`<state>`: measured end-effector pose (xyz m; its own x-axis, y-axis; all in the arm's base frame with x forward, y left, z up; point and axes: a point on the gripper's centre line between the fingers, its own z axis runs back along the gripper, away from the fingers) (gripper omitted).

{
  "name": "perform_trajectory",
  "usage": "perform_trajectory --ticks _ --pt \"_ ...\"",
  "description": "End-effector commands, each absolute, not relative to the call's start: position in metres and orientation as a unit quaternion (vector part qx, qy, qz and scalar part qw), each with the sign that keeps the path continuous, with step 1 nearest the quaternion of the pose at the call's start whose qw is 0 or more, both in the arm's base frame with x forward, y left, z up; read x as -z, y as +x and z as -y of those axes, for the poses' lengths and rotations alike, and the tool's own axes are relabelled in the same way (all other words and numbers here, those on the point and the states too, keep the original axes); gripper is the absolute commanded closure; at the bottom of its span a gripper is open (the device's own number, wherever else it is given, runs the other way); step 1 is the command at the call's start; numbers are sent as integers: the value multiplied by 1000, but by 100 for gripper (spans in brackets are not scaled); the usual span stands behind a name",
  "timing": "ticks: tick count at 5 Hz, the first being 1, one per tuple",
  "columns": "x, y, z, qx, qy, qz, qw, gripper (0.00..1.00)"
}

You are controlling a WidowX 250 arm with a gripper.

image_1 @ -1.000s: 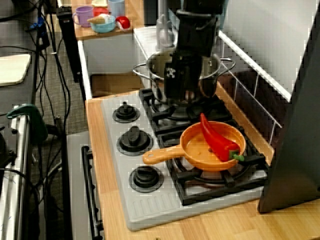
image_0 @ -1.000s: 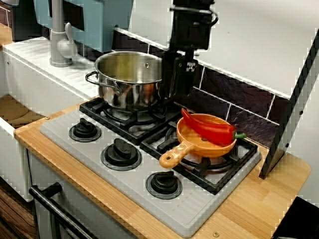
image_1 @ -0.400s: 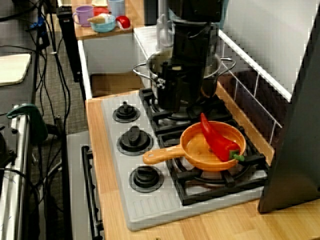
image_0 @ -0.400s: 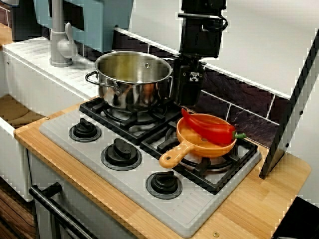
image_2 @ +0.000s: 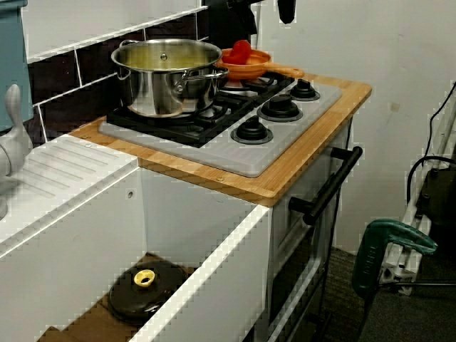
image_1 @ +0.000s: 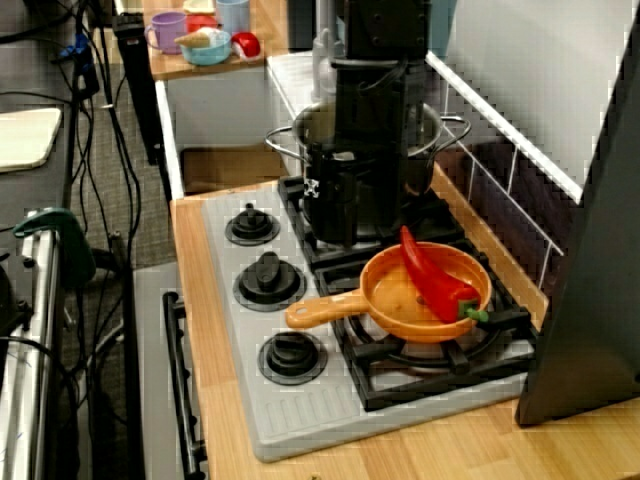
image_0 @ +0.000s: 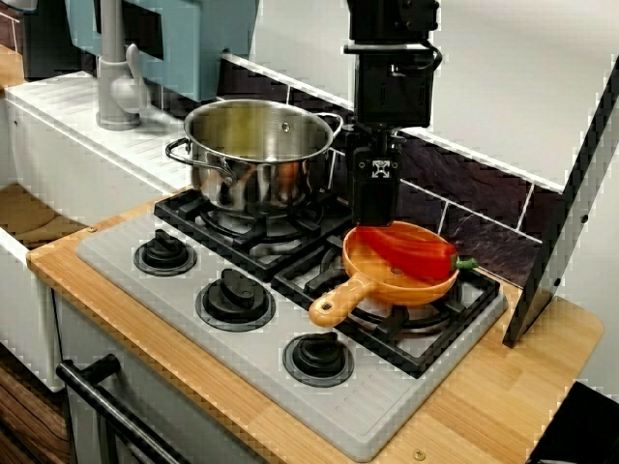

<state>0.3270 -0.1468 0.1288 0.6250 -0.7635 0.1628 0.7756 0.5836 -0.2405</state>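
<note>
A red pepper [image_0: 406, 249] lies across an orange pan [image_0: 387, 280] on the right burner; they also show in the view along the stove as pepper [image_1: 436, 280] and pan [image_1: 400, 310]. My black gripper [image_0: 373, 217] hangs fingers-down at the pan's back-left rim, just over the pepper's pointed end. Seen along the stove, the gripper [image_1: 335, 235] stands between the steel pot [image_1: 425, 150] and the pan. The fingers read as one dark block, so whether they are spread is unclear. Nothing is visibly held. From the sink side the pot, pepper [image_2: 241, 51] and pan [image_2: 251, 70] are plain.
A steel pot [image_0: 256, 155] sits on the left burner close beside the gripper. Three black knobs [image_0: 235, 295] line the stove front. A dark slanted panel [image_0: 571, 193] stands at the right, tiles behind, a faucet [image_0: 114, 68] and sink to the left.
The gripper has shifted right, away from the pot's side, to the pan's back-left rim. Pot, pan and pepper have stayed put.
</note>
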Motion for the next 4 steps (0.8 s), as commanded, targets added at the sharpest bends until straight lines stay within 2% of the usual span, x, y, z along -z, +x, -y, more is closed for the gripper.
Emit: perform_trajectory --ticks 1,2,4 --pt "-147 327 157 432 -125 104 887 0" --pt "-144 335 163 442 -63 179 877 0" --pt "-140 343 165 459 -63 184 867 0"
